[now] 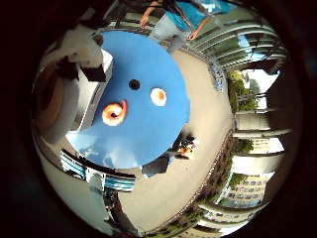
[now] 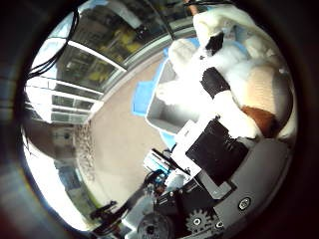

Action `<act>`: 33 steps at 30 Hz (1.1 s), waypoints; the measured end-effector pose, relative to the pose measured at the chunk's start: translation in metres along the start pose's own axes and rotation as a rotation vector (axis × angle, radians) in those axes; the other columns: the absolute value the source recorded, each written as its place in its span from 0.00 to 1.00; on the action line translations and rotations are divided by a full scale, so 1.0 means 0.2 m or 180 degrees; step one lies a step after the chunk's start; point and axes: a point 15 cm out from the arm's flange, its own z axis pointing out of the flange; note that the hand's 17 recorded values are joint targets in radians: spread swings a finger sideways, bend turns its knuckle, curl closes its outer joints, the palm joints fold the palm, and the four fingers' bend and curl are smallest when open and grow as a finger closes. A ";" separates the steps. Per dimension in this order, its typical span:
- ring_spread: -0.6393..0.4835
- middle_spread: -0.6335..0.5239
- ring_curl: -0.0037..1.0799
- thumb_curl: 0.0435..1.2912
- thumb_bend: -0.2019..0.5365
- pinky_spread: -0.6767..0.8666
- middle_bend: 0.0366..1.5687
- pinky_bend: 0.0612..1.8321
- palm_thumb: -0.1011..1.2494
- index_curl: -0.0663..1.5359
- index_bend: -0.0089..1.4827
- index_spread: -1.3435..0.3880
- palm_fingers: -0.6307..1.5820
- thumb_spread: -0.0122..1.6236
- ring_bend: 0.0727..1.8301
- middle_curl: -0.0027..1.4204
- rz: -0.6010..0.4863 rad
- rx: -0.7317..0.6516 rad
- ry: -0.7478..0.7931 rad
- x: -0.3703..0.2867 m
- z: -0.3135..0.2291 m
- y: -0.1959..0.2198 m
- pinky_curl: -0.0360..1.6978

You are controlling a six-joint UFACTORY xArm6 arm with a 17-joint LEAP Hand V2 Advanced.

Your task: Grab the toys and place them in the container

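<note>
My hand (image 2: 219, 144) is shut on a white plush toy with tan and brown patches (image 2: 259, 89); black and white fingers curl across it close to the palm. Beyond the plush, a grey open container (image 2: 167, 112) stands at the edge of the round blue table (image 1: 148, 59). Out on the tabletop lie an orange curled shrimp toy (image 1: 114, 113) and a fried-egg toy (image 1: 158, 96), a short way apart, on either side of the table's dark centre hole (image 1: 134, 84). The table is well below the palm.
A person (image 1: 173, 20) stands at the far side of the table, not touching the toys. Small objects (image 1: 187, 146) lie on the paved ground beside the table. Railings and buildings surround the yard.
</note>
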 end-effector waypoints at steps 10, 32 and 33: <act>0.55 0.44 0.64 0.45 0.21 0.56 0.78 0.87 0.63 0.69 0.47 0.43 0.60 0.72 0.77 0.59 -0.0049 -0.0324 -0.0075 -0.20 0.44 -0.25 0.34; 0.84 0.62 0.27 0.22 0.23 0.73 0.10 0.44 0.37 0.29 0.11 0.61 0.28 0.71 0.23 0.26 0.0681 0.0182 0.0190 0.77 0.30 -0.09 0.14; 0.84 0.61 0.27 0.21 0.24 0.73 0.10 0.44 0.38 0.29 0.11 0.62 0.29 0.72 0.23 0.26 0.0739 0.0278 0.0251 0.86 0.27 -0.08 0.14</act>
